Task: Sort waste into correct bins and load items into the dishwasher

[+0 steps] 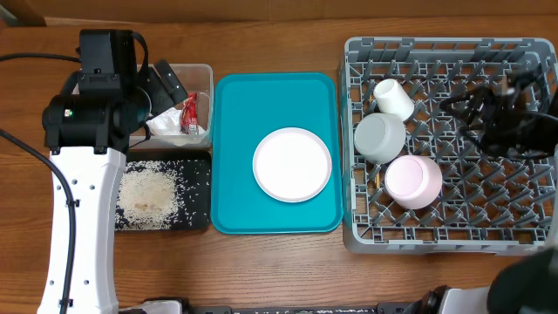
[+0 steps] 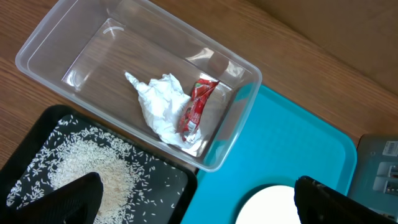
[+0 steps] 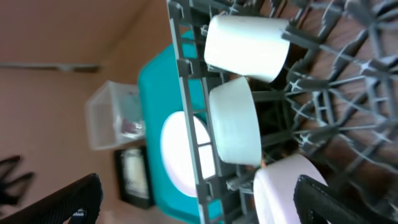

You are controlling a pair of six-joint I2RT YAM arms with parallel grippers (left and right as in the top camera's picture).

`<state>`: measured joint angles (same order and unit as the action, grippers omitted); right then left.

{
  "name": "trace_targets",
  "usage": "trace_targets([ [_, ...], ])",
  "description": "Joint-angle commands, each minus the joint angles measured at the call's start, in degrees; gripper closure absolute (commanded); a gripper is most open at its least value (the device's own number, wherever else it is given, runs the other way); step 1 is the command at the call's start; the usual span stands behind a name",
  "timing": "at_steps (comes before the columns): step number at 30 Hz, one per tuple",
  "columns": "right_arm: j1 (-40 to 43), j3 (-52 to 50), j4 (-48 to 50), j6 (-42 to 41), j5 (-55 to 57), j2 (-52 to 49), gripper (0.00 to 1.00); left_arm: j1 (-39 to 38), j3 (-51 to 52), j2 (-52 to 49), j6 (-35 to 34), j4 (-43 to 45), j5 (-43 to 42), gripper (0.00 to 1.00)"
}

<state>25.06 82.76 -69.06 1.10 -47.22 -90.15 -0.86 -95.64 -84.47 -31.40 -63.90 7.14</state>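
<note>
Black fingertips [image 2: 74, 200] of the left arm fill the bottom corners of its wrist view. The left jaws are spread wide with nothing between them, above the far left corner of the wooden counter [image 1: 261, 270]. Beneath them sits the clear tub [image 2: 99, 68], thin glossy plastic with rounded corners. It holds a crumpled white tissue [image 2: 158, 106] and, touching the tissue's right side, a crinkled red foil wrapper [image 2: 198, 107] whose white print is too small to read. Just beside the tub, toward the front edge, lies the shallow black tray [image 1: 199, 187], matte, with a heap of white rice [image 1: 146, 194] and stray grains scattered around it. A smooth teal serving tray [image 1: 235, 131] with rounded corners takes the middle of the counter and carries the round whitish plate [image 1: 292, 164]. By the right edge stands the grey plastic rack [image 1: 523, 231], a lattice of upright pegs. Along its left side, from far edge to front, the white cup [image 1: 394, 98], the pale grey bowl [image 1: 380, 137] and the pale pink bowl [image 1: 413, 180] are propped among the pegs. The right jaws hang over the rack's far right part, wide open and empty.
</note>
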Motion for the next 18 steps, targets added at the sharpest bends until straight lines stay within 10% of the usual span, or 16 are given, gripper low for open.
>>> trace_targets([
  [1, -6.88, 3.98, -1.57, 0.09, 12.24, 5.66, 0.00, 0.11, -0.83, -0.28, -0.35, 0.00, 0.35, 0.00],
  [17, -59.17, 1.81, 10.16, -15.10, 32.94, 3.37, 0.00, 0.09, -0.83, -0.28, -0.35, 0.02, 0.35, 0.00],
  [18, -61.11, 1.81, 11.08, -15.10, 32.85, 1.86, 0.20, 0.09, -0.83, -0.28, -0.35, 0.00, 0.35, 0.00],
])
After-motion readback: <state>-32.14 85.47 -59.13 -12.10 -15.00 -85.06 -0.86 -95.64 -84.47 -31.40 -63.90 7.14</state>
